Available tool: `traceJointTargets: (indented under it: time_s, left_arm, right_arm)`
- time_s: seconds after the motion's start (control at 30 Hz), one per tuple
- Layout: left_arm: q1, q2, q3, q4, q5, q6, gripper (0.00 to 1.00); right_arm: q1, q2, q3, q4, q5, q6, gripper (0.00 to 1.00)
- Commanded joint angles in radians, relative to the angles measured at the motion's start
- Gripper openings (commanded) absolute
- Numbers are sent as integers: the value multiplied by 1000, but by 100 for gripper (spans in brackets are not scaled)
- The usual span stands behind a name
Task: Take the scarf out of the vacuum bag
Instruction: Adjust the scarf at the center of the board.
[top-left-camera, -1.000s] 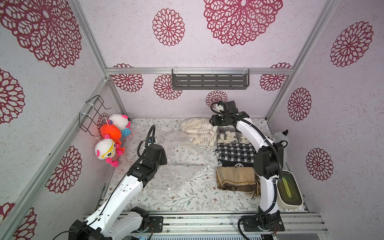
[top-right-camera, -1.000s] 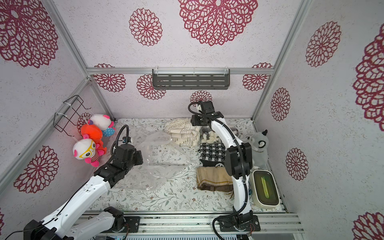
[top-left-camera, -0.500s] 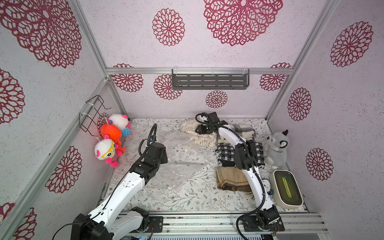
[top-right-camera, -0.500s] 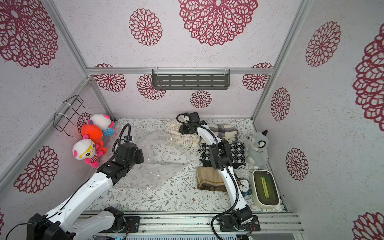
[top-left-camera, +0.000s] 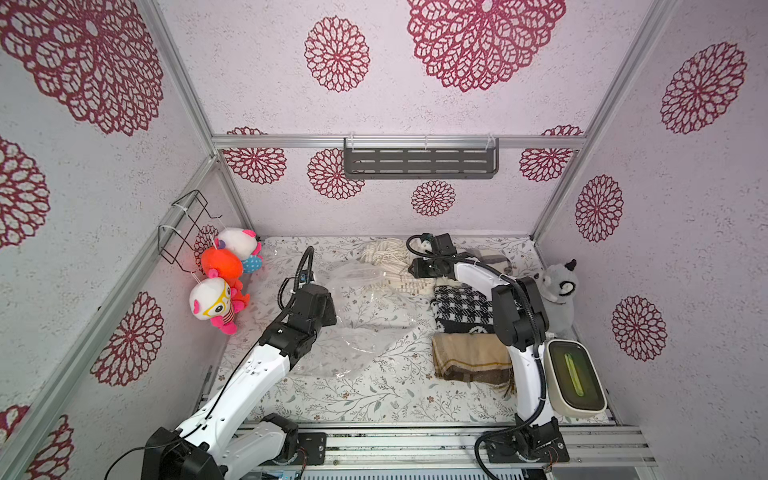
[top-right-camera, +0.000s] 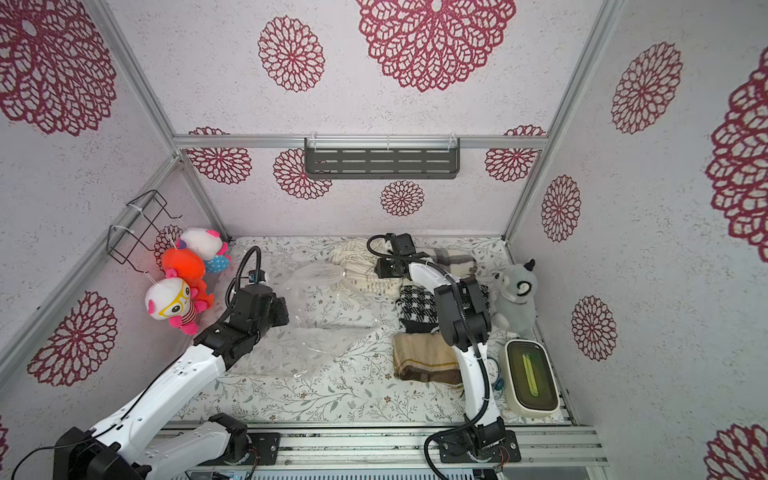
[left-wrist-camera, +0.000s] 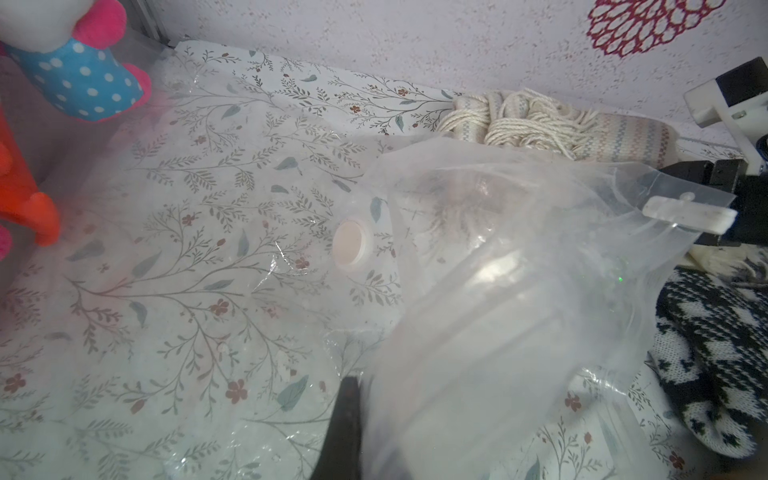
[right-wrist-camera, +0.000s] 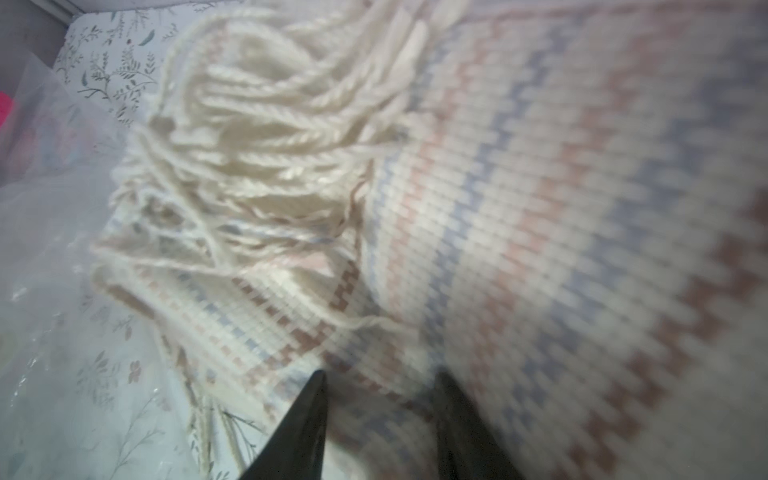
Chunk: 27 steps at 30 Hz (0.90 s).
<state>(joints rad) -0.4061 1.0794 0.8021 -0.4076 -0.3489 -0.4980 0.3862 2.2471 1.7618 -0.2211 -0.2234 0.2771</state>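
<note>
Scarf: cream knit with pale pink and grey-blue bands, folded at the back of the desk, just beside the raised mouth of the vacuum bag. It looks to lie outside the plastic; whether its near edge sits under the film I cannot tell.
Handling: likely soft, light and limp. It would sag and unfold if lifted by a single layer.
Tassels: loose strands that may snag or slip, so a poor hold.
Best hold: the folded knit body behind the fringe, several layers at once.
Right gripper: jaws part-way apart over the banded knit, with no fold seen pinched between them.
Vacuum bag: clear, crinkly and probably slippery. It lies across the middle of the desk, valve cap on its face, floral cloth showing through.
Left gripper: jaws closed on a bunch of the film, which should keep the bag from trailing.
Neighbours: checked scarf just beside, tan scarf nearer the front.
</note>
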Motion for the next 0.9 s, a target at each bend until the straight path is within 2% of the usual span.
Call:
traceJointTargets:
  time_s: [0.0,0.17,0.37,0.5,0.77,0.87]
  left_arm:
    - [-6,2,-14,26,-5,10,0]
    - [-6,3,-10,35,1,12,0]
    - [-5,-2,-10,39,5,18,0]
    - [-5,-6,-18,47,0,22,0]
    - [-5,-19,-20,49,14,10,0]
    - [-5,-33,-26,47,18,4,0]
  right_arm:
    - [-18,-41,-10,-2,128,35,46]
    - [-4,-28,18,11,223,33,54]
    - [4,181,221,-115,149,9,53]
    - [56,208,210,-72,112,-30,51]
    - [146,323,439,-154,44,-69,51]
    - [156,307,431,-143,26,-70,51]
